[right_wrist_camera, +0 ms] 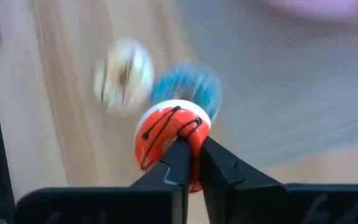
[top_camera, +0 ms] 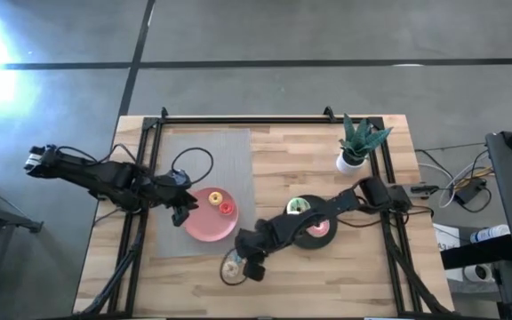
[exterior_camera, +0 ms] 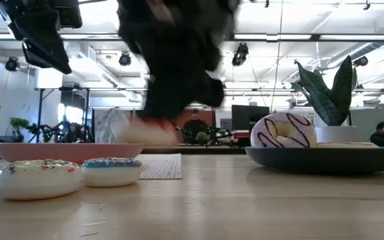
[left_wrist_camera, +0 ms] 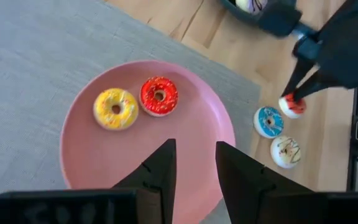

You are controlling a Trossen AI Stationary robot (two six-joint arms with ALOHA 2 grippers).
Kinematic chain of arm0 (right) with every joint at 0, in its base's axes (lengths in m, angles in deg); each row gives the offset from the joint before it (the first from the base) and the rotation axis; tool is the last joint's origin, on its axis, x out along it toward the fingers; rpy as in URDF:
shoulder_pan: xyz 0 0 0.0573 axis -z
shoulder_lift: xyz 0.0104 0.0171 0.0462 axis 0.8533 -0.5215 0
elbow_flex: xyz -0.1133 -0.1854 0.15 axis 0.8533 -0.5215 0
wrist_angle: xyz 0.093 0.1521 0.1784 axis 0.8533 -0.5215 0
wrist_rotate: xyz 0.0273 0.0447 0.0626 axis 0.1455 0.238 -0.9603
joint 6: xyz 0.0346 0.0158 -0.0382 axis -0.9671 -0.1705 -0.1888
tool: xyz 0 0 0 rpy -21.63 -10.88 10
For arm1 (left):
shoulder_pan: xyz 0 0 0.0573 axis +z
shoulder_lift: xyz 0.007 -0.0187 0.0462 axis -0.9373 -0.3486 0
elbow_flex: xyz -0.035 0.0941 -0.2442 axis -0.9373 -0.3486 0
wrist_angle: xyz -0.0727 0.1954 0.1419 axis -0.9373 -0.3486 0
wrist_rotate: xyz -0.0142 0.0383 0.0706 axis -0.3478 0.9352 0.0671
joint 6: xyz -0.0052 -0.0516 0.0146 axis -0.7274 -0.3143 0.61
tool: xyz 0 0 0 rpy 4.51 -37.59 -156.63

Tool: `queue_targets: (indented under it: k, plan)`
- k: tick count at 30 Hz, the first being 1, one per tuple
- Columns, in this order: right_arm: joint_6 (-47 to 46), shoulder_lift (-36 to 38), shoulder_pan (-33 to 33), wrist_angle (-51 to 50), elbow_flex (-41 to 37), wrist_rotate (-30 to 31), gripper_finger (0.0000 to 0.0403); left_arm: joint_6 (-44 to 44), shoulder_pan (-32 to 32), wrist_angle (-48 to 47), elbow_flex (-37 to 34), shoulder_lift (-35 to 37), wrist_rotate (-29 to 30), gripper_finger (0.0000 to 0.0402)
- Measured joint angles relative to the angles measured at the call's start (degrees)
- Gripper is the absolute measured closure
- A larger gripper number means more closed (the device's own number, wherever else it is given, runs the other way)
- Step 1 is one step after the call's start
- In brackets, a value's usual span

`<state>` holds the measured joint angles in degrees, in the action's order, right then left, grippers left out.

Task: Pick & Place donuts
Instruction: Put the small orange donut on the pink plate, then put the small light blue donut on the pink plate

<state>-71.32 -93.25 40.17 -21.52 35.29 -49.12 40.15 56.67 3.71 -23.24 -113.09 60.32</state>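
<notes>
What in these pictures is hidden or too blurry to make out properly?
- High view: the orange donut held in the right gripper is hidden under that arm.
- Low view: the same gripper is a dark blur, so its fingers and load cannot be read.
- Right wrist view: the blue donut and white donut are smeared; icing details are lost.
- Left wrist view: the black plate is cut off by the edge and covered by the right arm.
</notes>
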Motion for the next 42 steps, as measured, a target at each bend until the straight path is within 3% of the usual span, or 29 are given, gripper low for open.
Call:
queue_targets:
  k: [5,11,16,22,31,38,42]
  plan:
    - [1.1,0.2,4.5,-1.9,7.4,4.7,0.0387,-1.5,0.0,-4.4,0.0,4.5,1.2,0.0315]
    - [0.7,-4.4,11.7,0.2,14.4,3.4,0.0387,-1.6,0.0,-5.8,0.0,8.3,3.9,0.0315]
    - [0.7,-10.5,12.3,-1.7,19.8,0.0,0.0379,-1.7,0.0,-8.0,-0.1,9.8,5.0,0.0315]
    - [0.5,-14.8,12.0,-5.8,26.1,1.4,0.0324,-1.6,0.0,-11.8,-0.1,10.9,5.3,0.0315]
    - [1.8,-14.4,11.9,-9.8,26.8,4.5,0.0218,-0.5,0.0,-13.4,-0.1,11.5,5.5,0.0315]
    - [5.2,-13.1,9.8,-13.2,28.1,6.2,0.0198,0.6,0.0,-14.1,-0.6,11.6,5.5,0.0315]
    - [14.0,-11.1,6.7,-19.3,28.1,6.2,0.0197,0.8,0.0,-13.6,-1.9,11.7,5.2,0.0315]
